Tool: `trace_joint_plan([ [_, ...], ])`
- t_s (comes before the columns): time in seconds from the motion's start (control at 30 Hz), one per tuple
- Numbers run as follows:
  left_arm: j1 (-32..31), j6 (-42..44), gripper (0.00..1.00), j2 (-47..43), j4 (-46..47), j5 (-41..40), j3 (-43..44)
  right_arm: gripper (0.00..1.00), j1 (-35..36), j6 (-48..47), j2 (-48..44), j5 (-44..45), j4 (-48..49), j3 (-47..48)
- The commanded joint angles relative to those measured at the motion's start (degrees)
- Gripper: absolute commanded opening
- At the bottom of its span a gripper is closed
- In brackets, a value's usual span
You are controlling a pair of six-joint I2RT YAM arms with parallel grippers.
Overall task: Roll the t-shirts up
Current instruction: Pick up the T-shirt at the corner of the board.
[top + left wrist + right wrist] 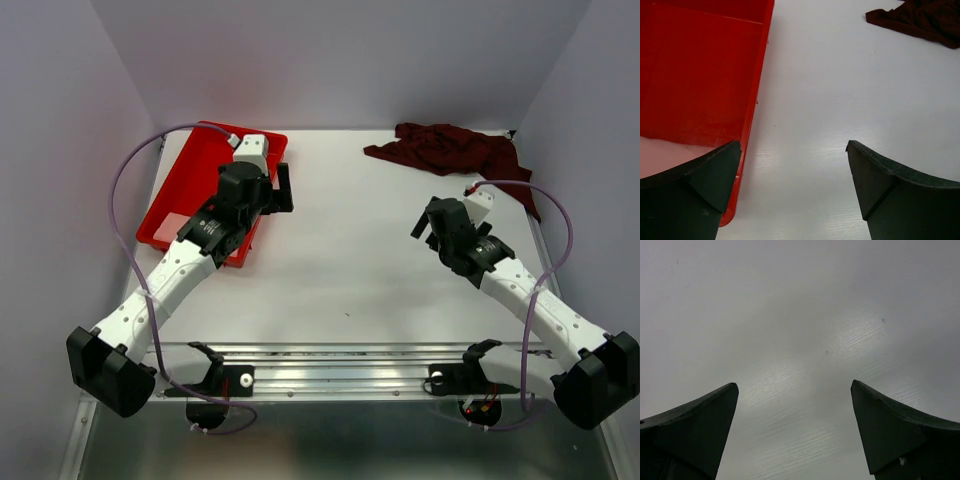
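The dark maroon t-shirt lies crumpled in a heap at the far right of the white table; its edge also shows at the top right of the left wrist view. My left gripper is open and empty, hovering by the right rim of the red tray, far left of the shirt. My right gripper is open and empty above bare table, a little in front of the shirt. The right wrist view shows only bare table between its fingers.
A bright red plastic tray lies at the far left of the table, also seen in the left wrist view. Grey walls close in the back and sides. A metal rail with the arm bases runs along the near edge.
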Motion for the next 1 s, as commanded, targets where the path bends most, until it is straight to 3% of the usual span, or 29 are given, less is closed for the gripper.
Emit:
trace_joint_plan([
  [0.0,-0.02,-1.29,0.99,-3.64,4.87,-6.07,-2.34,1.0,-0.04,1.95,-1.0,1.87,0.04,-0.4],
  [0.23,-0.02,-3.39,0.99,-5.85,4.71,-9.78,-3.49,1.0,-0.04,1.95,-2.32,2.32,0.04,-1.9],
  [0.5,0.07,-3.22,0.99,-4.62,3.12,-3.36,-1.81,1.0,-1.26,1.26,0.14,1.26,3.8,-1.64],
  [0.57,-0.02,-3.13,0.99,-4.26,2.94,-3.27,-1.64,1.0,-6.35,-1.56,3.56,-1.45,6.0,0.11],
  [0.7,-0.02,-2.26,0.99,-2.77,3.03,-2.48,-0.85,1.0,-18.39,-4.9,12.34,-14.98,13.21,5.82],
  [0.83,-0.02,-1.46,0.99,-0.75,1.89,-1.78,0.82,1.0,-23.67,-5.43,24.47,-18.59,14.97,17.84],
  [0.97,-0.02,-1.2,0.99,-0.48,2.06,-1.78,0.73,1.0,-28.68,-2.54,34.67,-24.04,19.01,24.02],
])
